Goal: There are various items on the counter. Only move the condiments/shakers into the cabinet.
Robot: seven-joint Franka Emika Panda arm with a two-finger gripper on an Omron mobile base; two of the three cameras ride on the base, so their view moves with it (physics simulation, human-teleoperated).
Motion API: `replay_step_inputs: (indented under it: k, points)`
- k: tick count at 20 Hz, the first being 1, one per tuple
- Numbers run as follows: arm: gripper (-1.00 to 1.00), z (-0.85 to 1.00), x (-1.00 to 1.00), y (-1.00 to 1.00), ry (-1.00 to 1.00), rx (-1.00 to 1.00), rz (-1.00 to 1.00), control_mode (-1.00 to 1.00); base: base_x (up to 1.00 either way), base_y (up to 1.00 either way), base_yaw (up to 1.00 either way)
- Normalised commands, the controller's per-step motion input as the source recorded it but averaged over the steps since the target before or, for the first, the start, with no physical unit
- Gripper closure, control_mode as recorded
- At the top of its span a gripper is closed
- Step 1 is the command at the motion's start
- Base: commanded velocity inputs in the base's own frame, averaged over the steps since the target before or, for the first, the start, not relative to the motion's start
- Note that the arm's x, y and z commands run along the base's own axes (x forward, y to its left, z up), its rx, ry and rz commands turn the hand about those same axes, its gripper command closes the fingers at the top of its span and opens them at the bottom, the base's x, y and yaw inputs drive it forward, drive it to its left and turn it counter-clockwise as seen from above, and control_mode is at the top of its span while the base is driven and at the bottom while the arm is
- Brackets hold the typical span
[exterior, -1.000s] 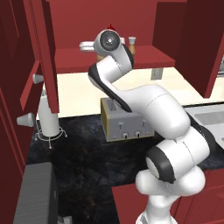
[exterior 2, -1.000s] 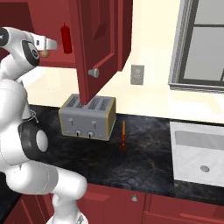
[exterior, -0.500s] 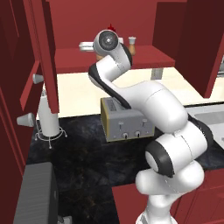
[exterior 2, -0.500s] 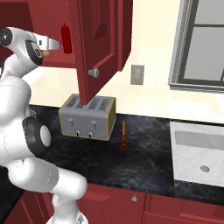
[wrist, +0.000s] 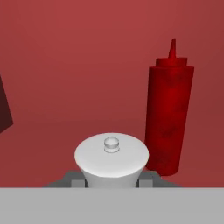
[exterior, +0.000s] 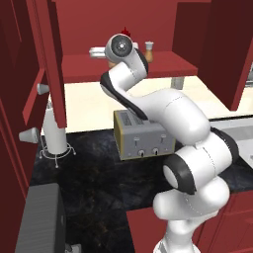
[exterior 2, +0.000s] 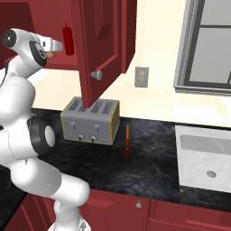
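Your hand (wrist: 112, 181) is clamped on a shaker (wrist: 111, 158) over the cabinet shelf (exterior: 163, 66), beside the red squeeze bottle (wrist: 168, 113); toaster (exterior 2: 91, 120) on the black surface (exterior 2: 149, 167).

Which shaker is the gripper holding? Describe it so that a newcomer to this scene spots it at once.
Look inside the open red cabinet above the toaster, where the arm reaches onto the shelf. The held shaker sits between the fingers, left of the red bottle in the hand view. Unlike the free-standing shaker, it is clamped in the gripper.

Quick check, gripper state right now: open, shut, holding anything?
Gripper: shut on a shaker, held up inside the cabinet beside the red squeeze bottle.
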Motion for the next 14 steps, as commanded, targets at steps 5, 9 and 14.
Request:
replay_step_inputs:
  k: [5,9,14]
  points:
    - [-1.00,0.00,0.09,0.00,0.00,0.00,0.00,-1.00,0.00,0.00,0.00]
    - [-1.00,-0.01,0.01,0.00,-0.01,0.00,0.00,-1.00,0.00,0.00,0.00]
    - [-1.00,-0.01,0.00,0.00,-0.01,0.00,0.00,-1.00,0.00,0.00,0.00]
